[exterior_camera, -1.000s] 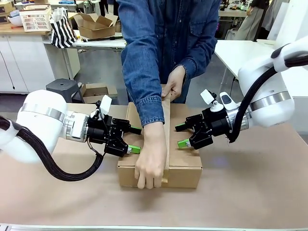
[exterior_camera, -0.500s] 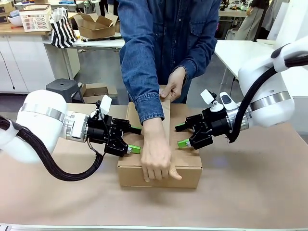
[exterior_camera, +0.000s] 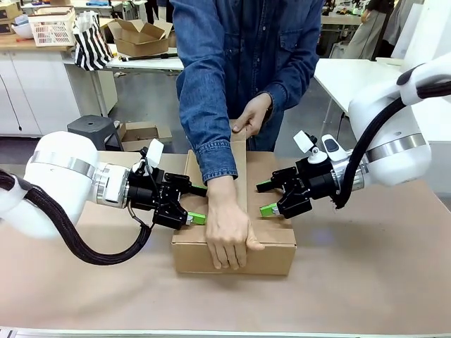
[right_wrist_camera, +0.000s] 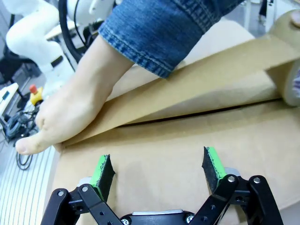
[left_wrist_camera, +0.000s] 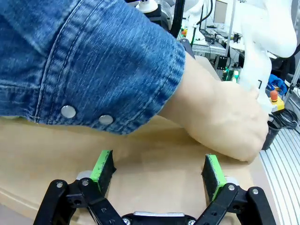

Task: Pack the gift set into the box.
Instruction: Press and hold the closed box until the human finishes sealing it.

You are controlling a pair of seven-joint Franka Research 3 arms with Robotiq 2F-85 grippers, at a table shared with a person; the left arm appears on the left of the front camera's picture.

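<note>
Likely stiff and bulky, the box (exterior_camera: 233,241) suits side-wall holds; left gripper (exterior_camera: 194,204) and right gripper (exterior_camera: 264,198) jaws wide, empty.

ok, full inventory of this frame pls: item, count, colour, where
box: 1, brown cardboard, flaps down, table centre between the arms
tape strip: 1, brown, stretched over the box's centre seam
tape roll: 1, brown, at the box's far end
table: 1, brown top
open cardboard box: 1, brown, back counter
striped bag: 1, black and white, back counter
basket: 1, white, back counter
stool: 1, dark grey, floor behind table
person's hands: 2, one pressing tape at the box's near edge, one at the far end
left tool: black, green pads, open, over box's left flap
right tool: black, green pads, open, over box's right flap
</note>
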